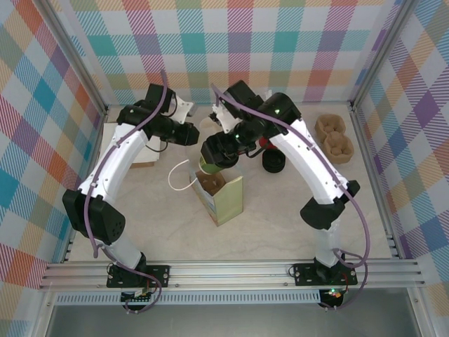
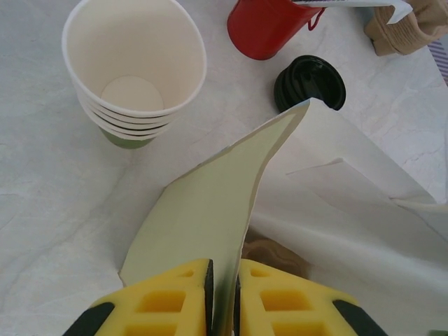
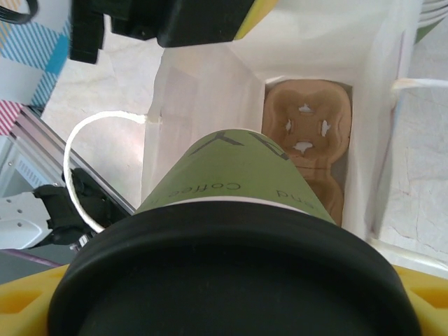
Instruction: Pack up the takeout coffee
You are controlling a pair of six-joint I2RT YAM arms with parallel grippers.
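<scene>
left gripper (image 2: 224, 271): its two yellow fingers (image 2: 175, 297) are pressed together on a thin sheet, the pale green wall of the paper bag (image 2: 210, 203), which rises between them.
right gripper (image 3: 227, 297): one finger sits at each side of the takeout coffee (image 3: 234, 175) and they clamp it near the top, just under the black lid (image 3: 224, 266). The jaws stand wide, because the cup itself is wide.
takeout coffee: it is held in the air above the open mouth of the bag, olive-green wall downward and lid toward the wrist camera. I cannot tell whether its bottom is already past the rim.
paper bag: it stands upright on the table (image 1: 280, 225) between the two arms, with the mouth open. It is white inside, and a white cord handle (image 3: 77, 154) loops out at one side.
cup carrier (image 3: 308, 133): brown pulp, lying at the bottom of the bag with its cross-cut holes facing up.
stack of cups (image 2: 133, 70): lidless, white inside, standing on the table near the held bag wall.
red mug (image 2: 269, 28): beyond the bag — beside it a stack of loose lids (image 2: 311, 80), black, stands on the table.
spare carriers (image 1: 333, 137): a nested stack of brown ones at the far right of the table, well apart from the bag.
</scene>
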